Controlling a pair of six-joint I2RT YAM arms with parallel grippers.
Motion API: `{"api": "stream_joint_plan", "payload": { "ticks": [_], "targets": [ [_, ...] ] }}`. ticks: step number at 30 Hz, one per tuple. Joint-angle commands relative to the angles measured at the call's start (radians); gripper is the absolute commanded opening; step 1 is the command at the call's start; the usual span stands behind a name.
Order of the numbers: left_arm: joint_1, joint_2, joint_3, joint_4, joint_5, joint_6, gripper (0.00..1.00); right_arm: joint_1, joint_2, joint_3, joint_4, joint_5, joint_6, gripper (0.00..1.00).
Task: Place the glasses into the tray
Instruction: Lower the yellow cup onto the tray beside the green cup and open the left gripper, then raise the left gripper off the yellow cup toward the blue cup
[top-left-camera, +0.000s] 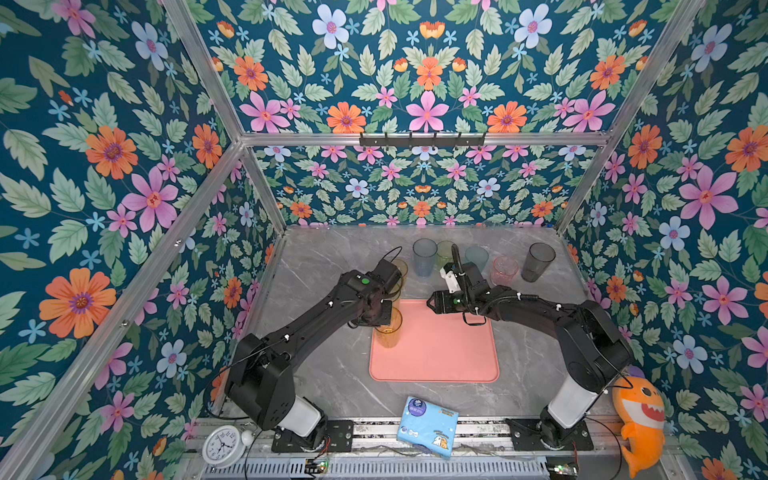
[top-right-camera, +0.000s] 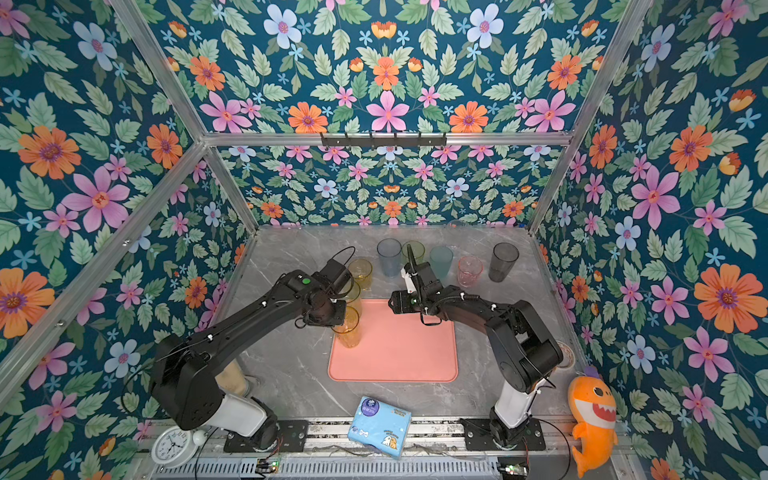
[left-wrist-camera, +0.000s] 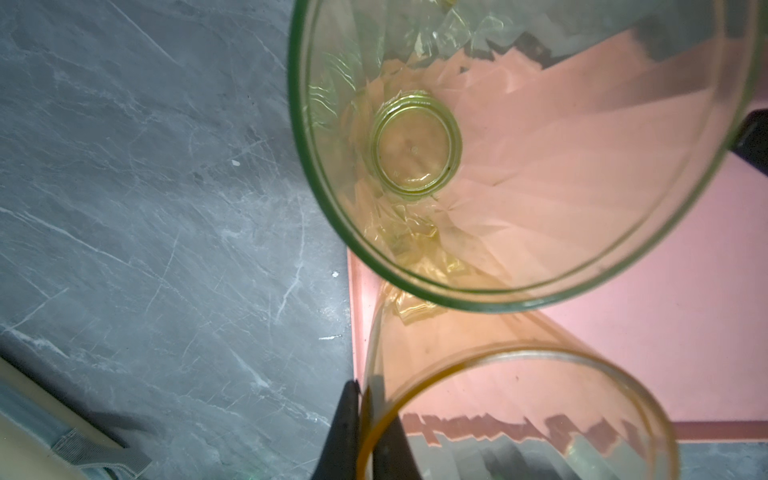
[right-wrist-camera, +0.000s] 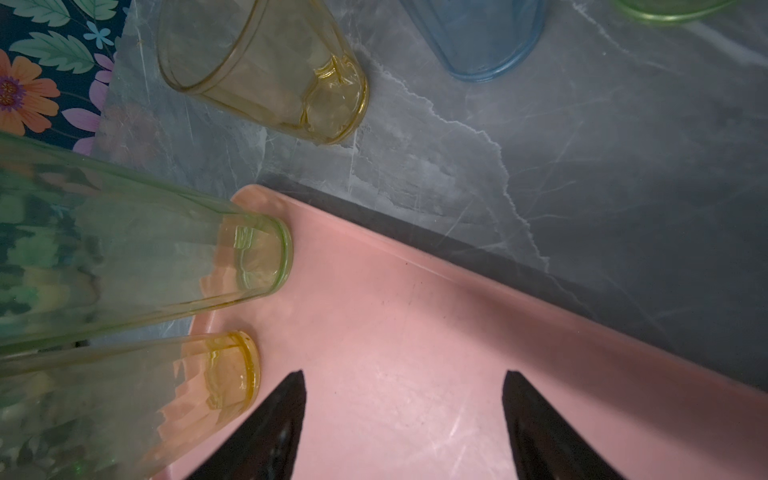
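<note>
The salmon-pink tray (top-left-camera: 449, 353) (top-right-camera: 407, 357) lies mid-table. Two tall glasses stand at its left edge. The amber glass (top-left-camera: 388, 332) (left-wrist-camera: 519, 415) (right-wrist-camera: 166, 395) has its rim pinched by my left gripper (left-wrist-camera: 363, 411), one finger inside and one outside. Close behind it stands the yellow-green glass (left-wrist-camera: 519, 145) (right-wrist-camera: 145, 257). My right gripper (right-wrist-camera: 403, 395) (top-left-camera: 430, 305) hovers open over the tray's far part, holding nothing. Several more glasses stand on the table beyond the tray: short yellow (top-left-camera: 402, 268) (right-wrist-camera: 266, 70), blue-grey (top-left-camera: 424, 257), green (top-left-camera: 444, 251), teal (top-left-camera: 476, 257), pink (top-left-camera: 505, 270) and smoky dark grey (top-left-camera: 538, 262).
A light-blue tissue packet (top-left-camera: 428, 426) lies at the table's front edge. A white alarm clock (top-left-camera: 222, 445) stands front left and an orange plush shark (top-left-camera: 640, 419) front right. Floral walls close in the grey marble table (top-left-camera: 332, 374).
</note>
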Motion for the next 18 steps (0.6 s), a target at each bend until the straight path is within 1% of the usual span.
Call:
{"api": "stream_joint_plan", "payload": {
  "ticks": [1,3,11,15,18],
  "targets": [
    [-0.001,0.005,0.002,-0.015,-0.018,-0.001,0.13,0.001,-0.001,0.009,-0.014,0.004,-0.002,0.76],
    [-0.001,0.004,0.002,-0.019,-0.022,0.000,0.16,0.001,0.002,0.009,-0.014,0.004,-0.001,0.76],
    [-0.004,-0.033,0.018,-0.019,-0.033,0.016,0.31,0.001,-0.002,0.009,-0.017,0.004,-0.001,0.76],
    [-0.003,-0.049,0.064,-0.047,-0.075,0.027,0.33,0.001,-0.006,0.008,-0.016,0.006,-0.002,0.76],
    [-0.003,-0.050,0.107,-0.070,-0.083,0.059,0.34,0.001,-0.018,0.003,-0.018,0.014,-0.001,0.76]
  ]
}}
